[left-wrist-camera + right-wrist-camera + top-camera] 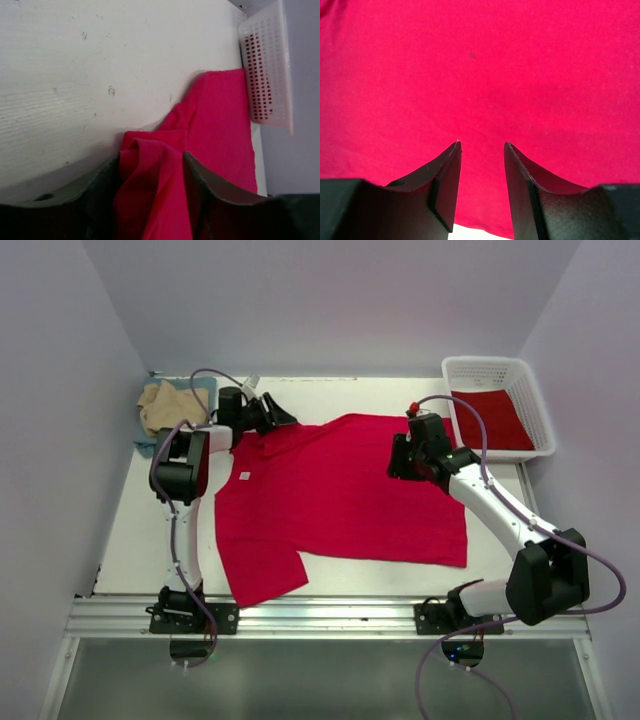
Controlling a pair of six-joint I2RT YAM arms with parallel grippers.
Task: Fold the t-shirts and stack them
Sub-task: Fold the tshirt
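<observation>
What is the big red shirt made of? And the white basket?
The red shirt looks like soft, matte cloth, maybe cotton: it wrinkles and folds. The basket looks like hard white plastic, smooth, with moulded lattice holes.

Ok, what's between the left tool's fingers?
A bunched fold of the red t-shirt sits inside the left tool, shown in the left wrist view.

Blue-grey t-shirt point(206, 388) — mostly under tan t-shirt point(165, 405).

The left hand point(151, 167) straddles the bunched red t-shirt point(220, 120).
</observation>
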